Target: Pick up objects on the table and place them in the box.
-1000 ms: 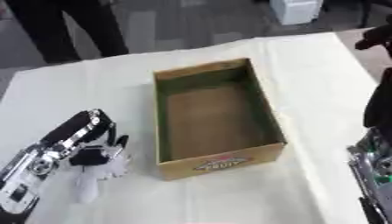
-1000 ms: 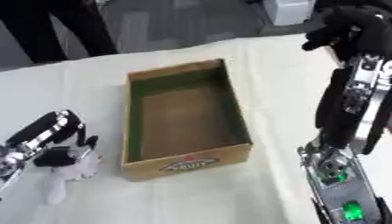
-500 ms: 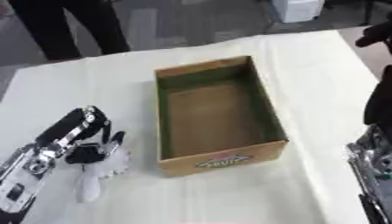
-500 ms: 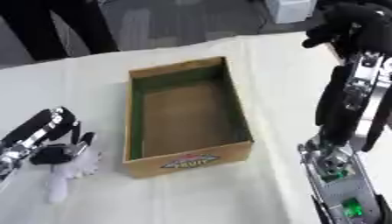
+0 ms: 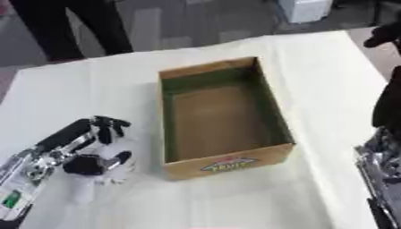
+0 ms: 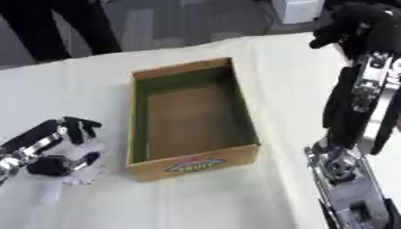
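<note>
With the head camera looking down, the cardboard box (image 5: pixel 223 117) sits open-topped mid-worktop (image 5: pixel 329 67), long axis running away from the robot, dark green inner walls, brown floor, nothing visible inside. Printed label on the near short wall, text not readable.

Left robot hand (image 5: pixel 98 147) is at lower left, just left of the box's near corner, low over the white cloth. Its fingers and thumb are open and spread apart over a pale whitish object (image 5: pixel 109 167), not closed on it. Object is soft-edged and blurred, ragged lower outline, can't tell what it is. It looks to be resting on or just above the cloth, can't tell which. Object and hand are beside the box, outside it, not touching the wall as far as I can see. Silver forearm runs off toward the lower-left corner.

Right robot hand (image 6: pixel 364 24) is up in the upper right of the right eye view, well apart from the box and above the worktop's far-right edge. Black fingers curled in, nothing held. Its arm hangs down the right side, silver joints at lower right.
</note>
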`<state>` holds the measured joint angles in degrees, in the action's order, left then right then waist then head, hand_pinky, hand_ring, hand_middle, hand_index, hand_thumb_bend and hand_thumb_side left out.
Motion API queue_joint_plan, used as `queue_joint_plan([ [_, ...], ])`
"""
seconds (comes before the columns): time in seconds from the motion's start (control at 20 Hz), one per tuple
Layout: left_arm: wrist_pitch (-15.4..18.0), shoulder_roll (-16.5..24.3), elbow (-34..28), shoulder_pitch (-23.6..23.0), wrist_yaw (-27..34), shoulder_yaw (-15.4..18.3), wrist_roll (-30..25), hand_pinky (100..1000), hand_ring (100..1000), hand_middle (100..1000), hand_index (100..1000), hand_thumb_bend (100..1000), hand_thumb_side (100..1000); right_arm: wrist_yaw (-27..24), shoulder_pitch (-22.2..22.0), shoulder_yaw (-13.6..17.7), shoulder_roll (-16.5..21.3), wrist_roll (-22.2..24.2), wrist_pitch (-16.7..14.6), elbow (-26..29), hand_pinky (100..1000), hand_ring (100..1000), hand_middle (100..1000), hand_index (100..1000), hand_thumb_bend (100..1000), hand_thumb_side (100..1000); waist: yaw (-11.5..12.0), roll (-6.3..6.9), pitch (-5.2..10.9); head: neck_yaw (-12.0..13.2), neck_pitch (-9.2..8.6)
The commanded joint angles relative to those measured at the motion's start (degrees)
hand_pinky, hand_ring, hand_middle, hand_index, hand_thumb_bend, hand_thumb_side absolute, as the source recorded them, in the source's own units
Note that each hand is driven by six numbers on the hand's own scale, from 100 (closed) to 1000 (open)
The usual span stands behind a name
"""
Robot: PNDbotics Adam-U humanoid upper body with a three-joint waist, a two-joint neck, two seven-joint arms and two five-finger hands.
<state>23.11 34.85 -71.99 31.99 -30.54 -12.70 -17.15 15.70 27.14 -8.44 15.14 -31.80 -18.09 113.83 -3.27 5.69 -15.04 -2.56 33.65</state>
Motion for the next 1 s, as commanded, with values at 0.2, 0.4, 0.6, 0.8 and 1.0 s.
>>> queue_joint_plan([
  [0.2, -0.10, 0.74, 0.52, 0.95, -3.08, 0.60, -6.88, 1000, 1000, 1000, 1000, 954, 662, 0.19, 1.03, 0.28, 0.63, -0.22, 0.00, 0.76, 410, 483, 547, 652, 100, 854, -0.17, -0.06, 1.04, -0.71, -0.05],
  [0.4, 0.14, 0.19, 2.06, 1.09, -6.07, 0.79, -8.23, 1000, 1000, 1000, 1000, 963, 610, 0.17, 1.19, 0.30, 0.51, -0.27, -0.06, 0.76, 409, 483, 547, 651, 100, 854, -0.39, 0.01, 1.04, -0.79, -0.01],
  [0.6, 0.49, -0.11, 3.36, 0.91, -9.26, 0.96, -9.14, 1000, 1000, 1000, 1000, 960, 558, 0.17, 1.30, 0.31, 0.46, -0.30, -0.12, 0.76, 409, 483, 547, 651, 100, 854, -0.52, 0.04, 1.01, -0.84, 0.17],
  [0.8, 0.31, -0.31, 5.09, 1.20, -11.30, 1.17, -10.66, 1000, 1000, 1000, 1000, 895, 500, 0.16, 1.28, 0.27, 0.49, -0.28, -0.11, 0.76, 408, 483, 547, 651, 100, 854, -0.66, 0.04, 1.08, -0.88, 0.30],
  [1.0, 0.95, -0.29, 7.48, 1.93, -13.17, 1.84, -11.92, 1000, 1000, 1000, 1000, 740, 412, 0.09, 1.37, 0.25, 0.39, -0.24, -0.08, 0.76, 408, 483, 546, 650, 100, 853, -0.89, 0.02, 1.18, -0.90, 0.32],
])
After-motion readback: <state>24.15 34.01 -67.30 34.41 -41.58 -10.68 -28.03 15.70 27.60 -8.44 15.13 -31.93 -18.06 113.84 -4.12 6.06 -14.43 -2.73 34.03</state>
